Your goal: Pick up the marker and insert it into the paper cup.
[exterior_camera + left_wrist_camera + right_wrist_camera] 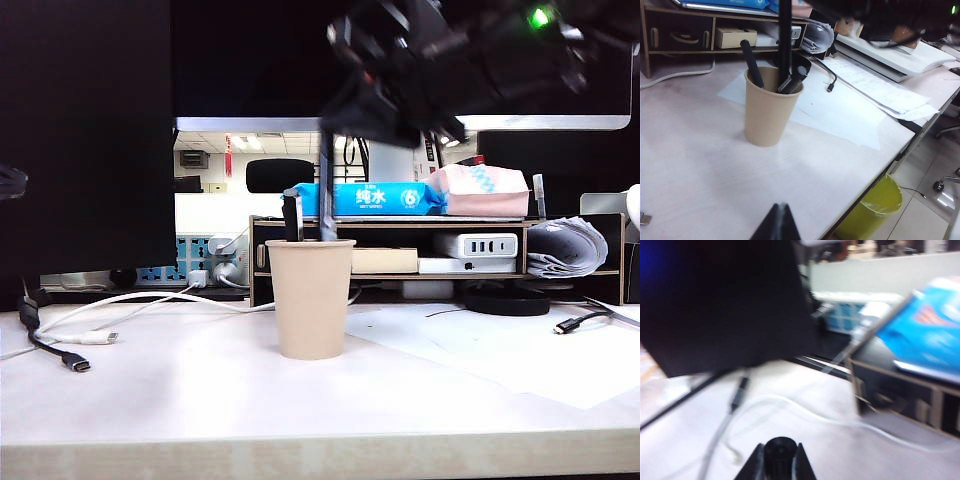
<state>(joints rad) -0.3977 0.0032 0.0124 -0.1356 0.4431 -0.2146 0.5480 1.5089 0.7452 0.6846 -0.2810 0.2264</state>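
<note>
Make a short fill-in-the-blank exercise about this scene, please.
1. The right gripper, above the paper cup, holds a black ___ upright.
2. A second marker leans inside the ___.
3. The left gripper, back from the cup, holds ___.
Missing words: marker; cup; nothing.

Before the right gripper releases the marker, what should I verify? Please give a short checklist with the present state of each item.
1. Right gripper, above the cup, shut on the marker: ok.
2. Marker's lower end below the paper cup rim: ok.
3. Cup upright on the table: ok.
4. Other markers already in the cup leave the path free: cannot tell.
5. Left gripper low over the table's near edge, apart from the cup: ok.
</note>
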